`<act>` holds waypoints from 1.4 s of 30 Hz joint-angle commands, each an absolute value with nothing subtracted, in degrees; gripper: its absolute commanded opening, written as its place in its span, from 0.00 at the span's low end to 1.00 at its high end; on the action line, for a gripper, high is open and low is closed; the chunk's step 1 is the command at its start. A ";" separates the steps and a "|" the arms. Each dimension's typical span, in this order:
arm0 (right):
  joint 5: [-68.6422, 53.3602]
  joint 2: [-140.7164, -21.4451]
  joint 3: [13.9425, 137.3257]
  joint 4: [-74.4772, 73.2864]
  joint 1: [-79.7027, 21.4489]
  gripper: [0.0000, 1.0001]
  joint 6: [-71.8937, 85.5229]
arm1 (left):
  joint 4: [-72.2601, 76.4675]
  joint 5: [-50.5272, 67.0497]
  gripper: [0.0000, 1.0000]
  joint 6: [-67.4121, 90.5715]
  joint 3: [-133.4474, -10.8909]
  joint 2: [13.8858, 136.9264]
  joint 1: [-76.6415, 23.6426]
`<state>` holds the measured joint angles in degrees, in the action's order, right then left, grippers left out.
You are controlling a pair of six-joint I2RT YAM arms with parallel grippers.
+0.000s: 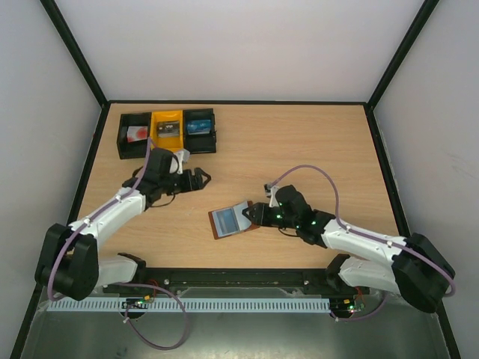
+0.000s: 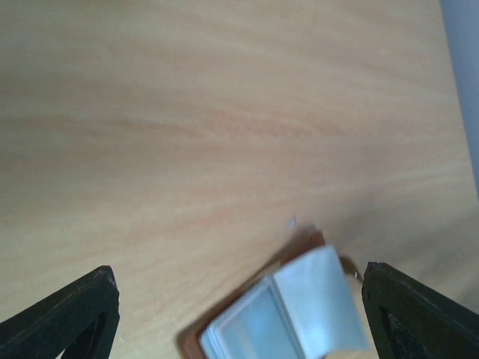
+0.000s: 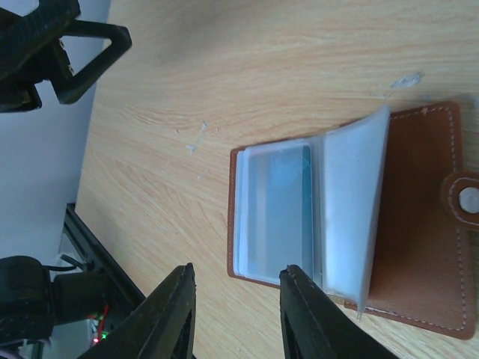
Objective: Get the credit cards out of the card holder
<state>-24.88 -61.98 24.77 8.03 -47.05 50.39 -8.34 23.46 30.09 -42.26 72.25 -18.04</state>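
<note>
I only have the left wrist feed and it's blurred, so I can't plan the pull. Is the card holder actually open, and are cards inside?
Observer: Yes, it's open. In the right wrist view the card holder lies open on the table, with one clear sleeve standing up from the middle.
Operator: Any card visible?
Observer: A blue card shows behind clear plastic, fully tucked in. I can't see a black one.
Operator: Where's the right gripper?
Observer: In the top view the right gripper is part open at the holder's right edge, with nothing clamped. The left gripper is open, apart from the holder and nearer the bins.
</note>
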 commanded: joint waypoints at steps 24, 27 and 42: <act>-16.88 -81.91 22.55 14.64 -50.51 0.25 47.10 | 33.00 32.00 0.33 51.80 -18.80 84.89 -30.40; -16.49 -80.78 21.81 14.46 -50.80 0.25 47.63 | 33.14 30.56 0.29 50.62 -19.64 87.66 -30.39; -17.70 -80.31 26.11 15.08 -51.27 0.24 48.60 | 25.14 26.72 0.30 47.63 -24.19 84.35 -29.43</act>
